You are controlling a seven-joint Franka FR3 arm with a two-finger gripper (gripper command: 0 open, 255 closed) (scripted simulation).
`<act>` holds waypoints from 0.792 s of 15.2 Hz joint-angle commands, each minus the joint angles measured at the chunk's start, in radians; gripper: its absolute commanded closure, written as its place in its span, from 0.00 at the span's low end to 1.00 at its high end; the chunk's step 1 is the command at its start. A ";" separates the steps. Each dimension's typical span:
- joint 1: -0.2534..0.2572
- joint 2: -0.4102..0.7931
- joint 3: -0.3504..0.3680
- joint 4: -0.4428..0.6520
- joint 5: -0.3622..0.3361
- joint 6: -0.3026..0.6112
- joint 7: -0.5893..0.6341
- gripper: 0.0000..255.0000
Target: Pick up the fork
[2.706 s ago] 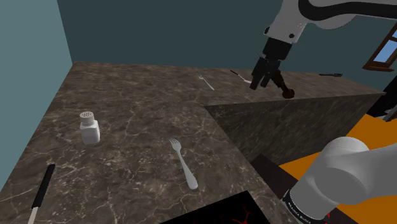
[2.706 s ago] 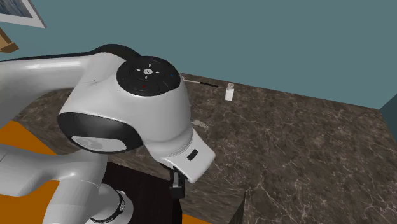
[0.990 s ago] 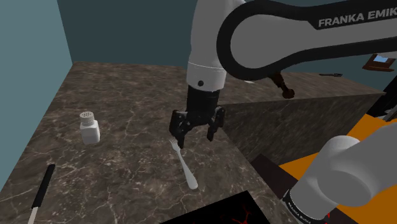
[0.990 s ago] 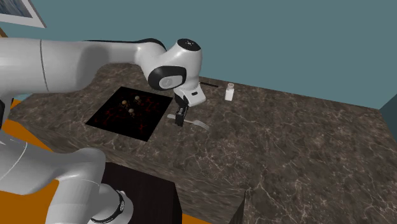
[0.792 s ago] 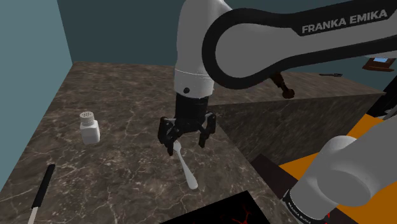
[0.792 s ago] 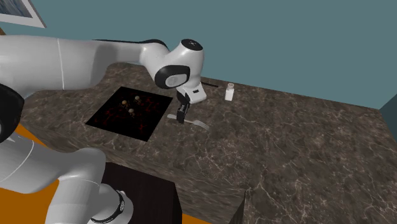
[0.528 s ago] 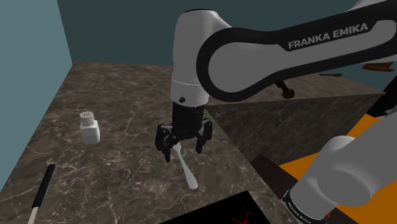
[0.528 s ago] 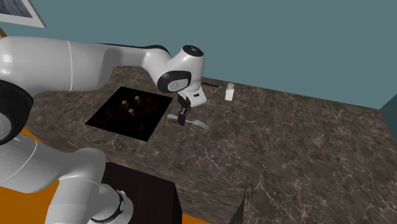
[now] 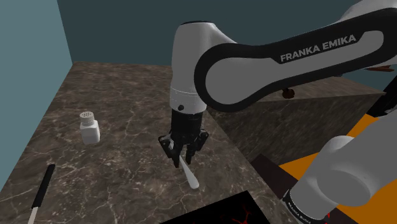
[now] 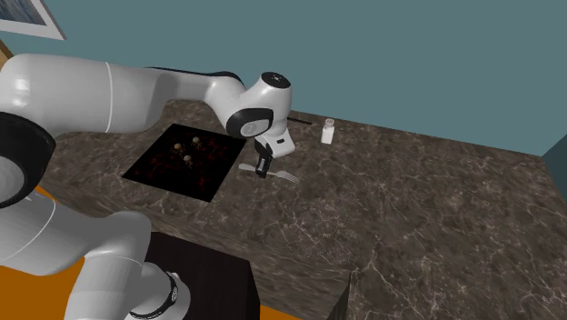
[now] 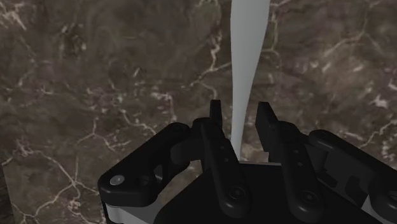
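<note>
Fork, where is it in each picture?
Shoulder view: the fork lies lower middle on the marbled counter, handle poking out below the gripper.
Second exterior view: near the middle, sticking out beside the gripper.
Wrist view: a pale strip running out from between the fingers.
Shared landmark: the black gripper, straddling the fork.

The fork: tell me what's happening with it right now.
The white arm's black gripper is down over the fork on the dark marbled counter, straddling its handle. The fingers stand apart on either side, with a gap showing, so the fork is not yet gripped and lies on the counter.
</note>
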 commanded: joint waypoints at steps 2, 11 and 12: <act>0.000 0.001 0.000 0.000 0.000 0.001 0.000 1.00; 0.001 -0.028 -0.016 0.044 0.002 -0.070 0.000 1.00; 0.001 -0.033 -0.019 0.053 0.002 -0.085 0.000 1.00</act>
